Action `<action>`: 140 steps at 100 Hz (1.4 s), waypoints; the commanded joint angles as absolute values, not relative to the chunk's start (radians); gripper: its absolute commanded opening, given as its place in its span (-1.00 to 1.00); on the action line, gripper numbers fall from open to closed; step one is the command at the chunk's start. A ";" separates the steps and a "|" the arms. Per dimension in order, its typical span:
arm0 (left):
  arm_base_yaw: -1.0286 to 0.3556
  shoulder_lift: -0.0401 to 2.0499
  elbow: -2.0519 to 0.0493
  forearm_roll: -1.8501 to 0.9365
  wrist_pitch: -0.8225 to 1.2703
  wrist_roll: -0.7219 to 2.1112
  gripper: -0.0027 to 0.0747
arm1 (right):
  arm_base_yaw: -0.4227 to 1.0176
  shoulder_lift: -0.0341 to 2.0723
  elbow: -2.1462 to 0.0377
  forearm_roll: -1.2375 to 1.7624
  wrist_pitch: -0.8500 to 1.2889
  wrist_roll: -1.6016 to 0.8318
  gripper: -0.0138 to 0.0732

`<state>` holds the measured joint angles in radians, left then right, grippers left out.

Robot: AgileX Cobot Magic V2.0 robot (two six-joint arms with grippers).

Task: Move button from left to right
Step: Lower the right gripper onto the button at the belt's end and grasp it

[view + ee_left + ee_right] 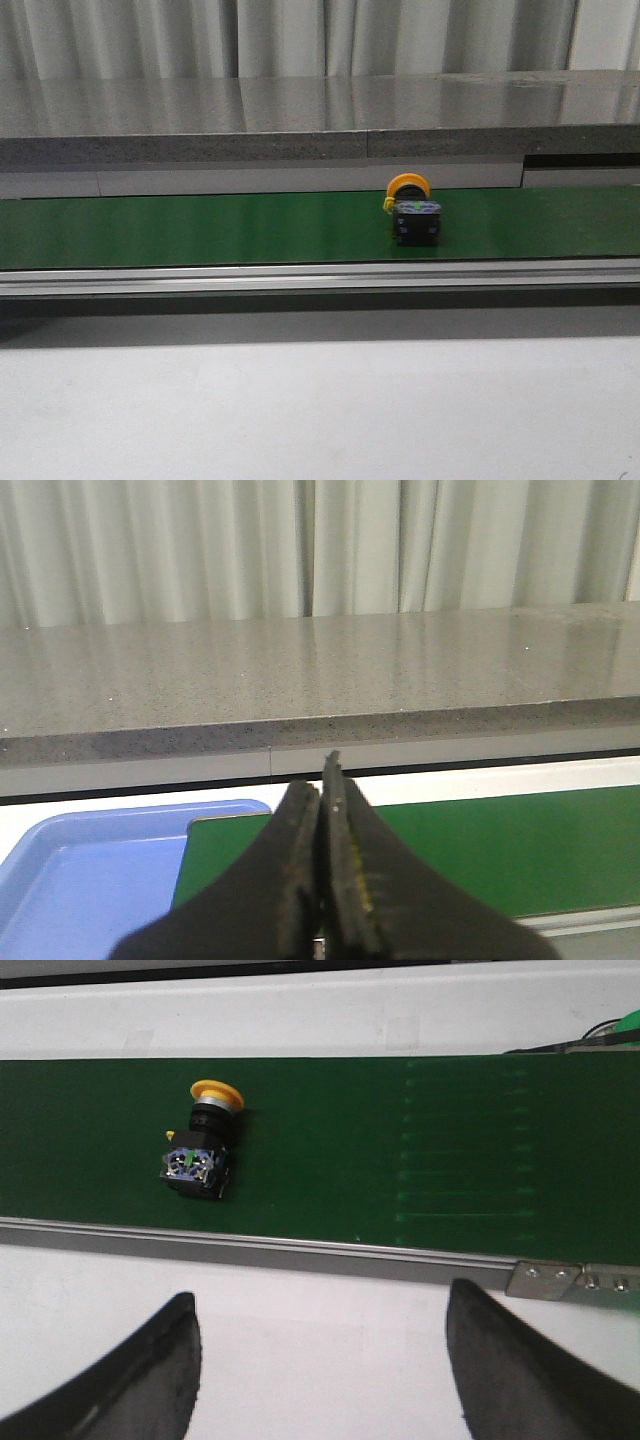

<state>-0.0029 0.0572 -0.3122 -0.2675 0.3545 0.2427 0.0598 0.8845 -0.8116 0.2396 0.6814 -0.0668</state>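
Green belt carries button; left gripper closed empty, right gripper wide apart

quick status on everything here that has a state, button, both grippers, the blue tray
button: lying on its side on the green belt, yellow head away from the robot, not held
left gripper: shut, holding nothing
right gripper: open, holding nothing, apart from the button
blue tray: beside the belt's end, visible part holds nothing

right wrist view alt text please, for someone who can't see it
A button with a yellow head and black body lies on its side on a green belt. The open right gripper hovers over the white surface beside the belt.
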 commanded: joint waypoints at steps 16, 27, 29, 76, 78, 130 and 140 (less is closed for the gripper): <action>-0.009 0.070 -0.337 -0.282 0.274 0.242 -0.98 | 0.084 1.078 -0.985 0.274 0.671 -0.104 0.52; -0.009 0.070 -0.337 -0.282 0.274 0.242 -0.98 | 0.115 1.180 -1.036 0.274 0.687 -0.121 0.52; -0.009 0.070 -0.337 -0.282 0.274 0.242 -0.98 | 0.120 1.201 -1.046 0.274 0.690 -0.122 0.52; -0.009 0.070 -0.337 -0.282 0.274 0.242 -0.98 | 0.143 1.520 -1.193 0.274 0.691 -0.161 0.52; -0.009 0.070 -0.337 -0.282 0.274 0.242 -0.98 | 0.143 1.529 -1.196 0.274 0.693 -0.166 0.52; -0.009 0.070 -0.337 -0.282 0.274 0.242 -0.98 | 0.143 1.689 -1.199 0.196 0.654 -0.173 0.33; -0.009 0.070 -0.337 -0.282 0.274 0.242 -0.98 | 0.143 1.690 -1.199 0.196 0.656 -0.165 -0.04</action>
